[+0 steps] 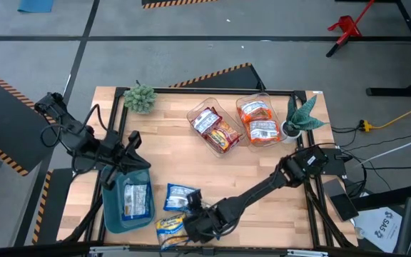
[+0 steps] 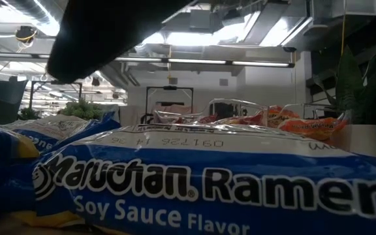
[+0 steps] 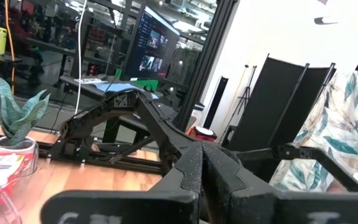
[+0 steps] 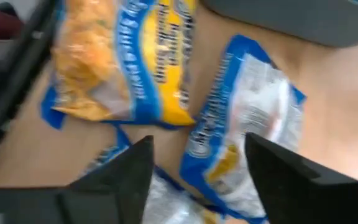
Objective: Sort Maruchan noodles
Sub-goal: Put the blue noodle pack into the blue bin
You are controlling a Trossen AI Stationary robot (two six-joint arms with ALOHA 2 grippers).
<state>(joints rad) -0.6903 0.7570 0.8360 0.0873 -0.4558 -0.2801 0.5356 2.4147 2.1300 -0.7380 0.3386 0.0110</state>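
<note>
Three Maruchan packets lie flat at the table's near edge: a blue one (image 1: 180, 195), a yellow-and-blue one (image 1: 170, 226), and a third partly under my right gripper. My right gripper (image 1: 193, 218) is open just above them. In the right wrist view (image 4: 197, 165) its fingers stand on either side of a blue packet (image 4: 247, 124), with the yellow packet (image 4: 123, 56) beyond. A blue bin (image 1: 113, 214) holds one blue packet (image 1: 135, 200). My left gripper (image 1: 131, 146) hovers shut and empty over the bin's far edge; the left wrist view shows its closed fingers (image 3: 201, 165).
Two clear containers stand at the far side, one with red-brown packets (image 1: 214, 130) and one with orange packets (image 1: 257, 121). A small green plant (image 1: 140, 98) is at the far left and a potted leafy plant (image 1: 300, 118) at the far right. Bare wood lies mid-table.
</note>
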